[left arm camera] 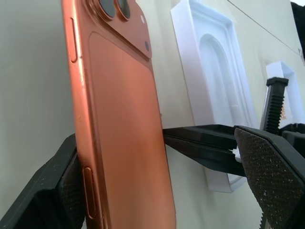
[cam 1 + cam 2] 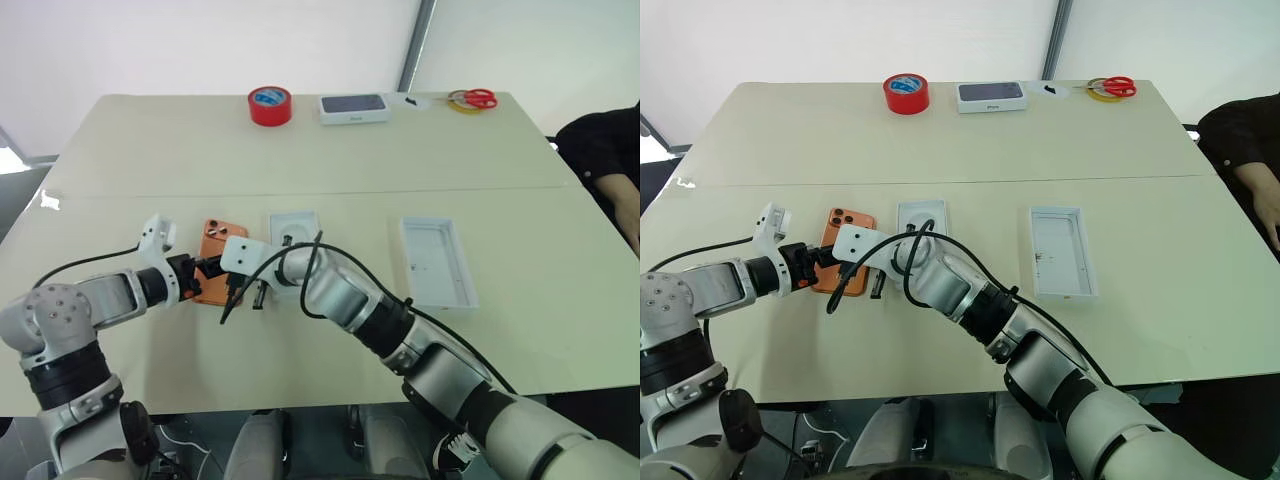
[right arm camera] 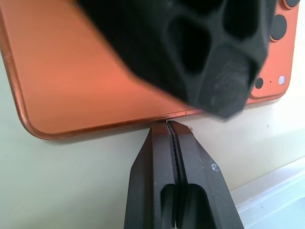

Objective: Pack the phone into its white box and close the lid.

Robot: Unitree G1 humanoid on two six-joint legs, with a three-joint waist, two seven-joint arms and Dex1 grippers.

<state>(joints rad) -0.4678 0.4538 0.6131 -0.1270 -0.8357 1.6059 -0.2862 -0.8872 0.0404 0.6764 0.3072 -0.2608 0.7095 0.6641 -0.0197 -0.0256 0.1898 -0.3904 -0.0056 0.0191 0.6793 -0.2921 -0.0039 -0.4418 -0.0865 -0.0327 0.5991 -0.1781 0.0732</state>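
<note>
The orange phone (image 2: 212,262) lies back up on the table, its camera cluster (image 1: 116,7) at the far end. My left gripper (image 2: 203,270) is open around the phone's near end: one finger (image 1: 57,191) rests against a long edge and the other finger (image 1: 267,167) stands well clear on the far side. My right gripper (image 3: 169,123) is shut, its joined tips touching the phone's other long edge. The white lid (image 2: 437,262), a shallow tray with its open side up, lies to the right, apart from both grippers. The lid is in view.
The white box (image 2: 293,232) with an oval recess lies just right of the phone. At the back stand a red tape roll (image 2: 270,105), a white box with a dark phone picture (image 2: 353,107) and red scissors (image 2: 476,98). A person's dark sleeve (image 2: 600,150) is at the right edge.
</note>
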